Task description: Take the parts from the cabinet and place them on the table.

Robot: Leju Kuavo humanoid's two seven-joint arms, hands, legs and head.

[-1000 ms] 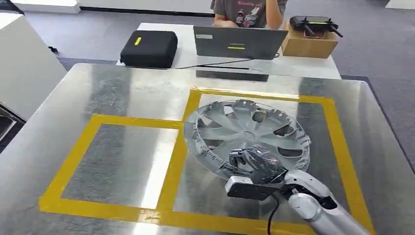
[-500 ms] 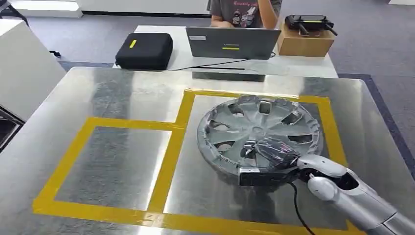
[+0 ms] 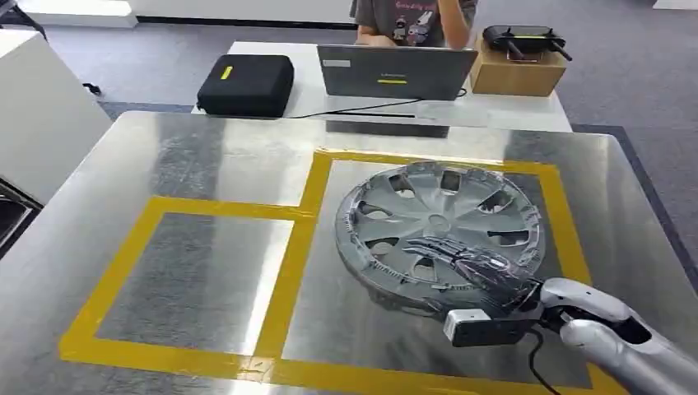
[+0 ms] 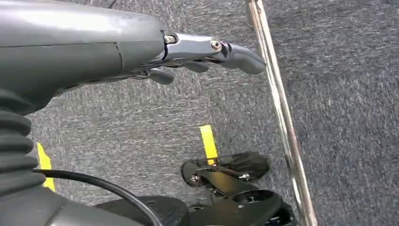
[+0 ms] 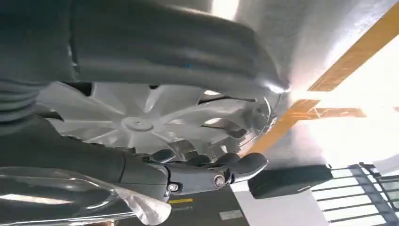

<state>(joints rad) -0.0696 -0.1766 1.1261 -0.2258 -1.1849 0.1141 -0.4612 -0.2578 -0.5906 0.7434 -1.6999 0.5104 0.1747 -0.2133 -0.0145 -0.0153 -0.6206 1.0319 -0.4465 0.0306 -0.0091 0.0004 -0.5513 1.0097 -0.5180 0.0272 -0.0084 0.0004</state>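
The table [image 3: 206, 156] carries the hubcap [image 3: 440, 218] inside the right taped square [image 3: 568, 222], lower and flatter than a second ago, its 5 o'clock rim down. The right hand [image 3: 481, 271] is open over that rim. The left hand [image 4: 207, 52] hangs over carpet, holding nothing, fingers apart.

A silver hubcap [image 3: 440, 234] is lying on the steel table [image 3: 206, 156] inside the right yellow tape square [image 3: 317, 177]; the right hand [image 3: 486, 271] is open over its near rim; a person [image 3: 411, 20] is sitting behind a laptop [image 3: 395, 72].
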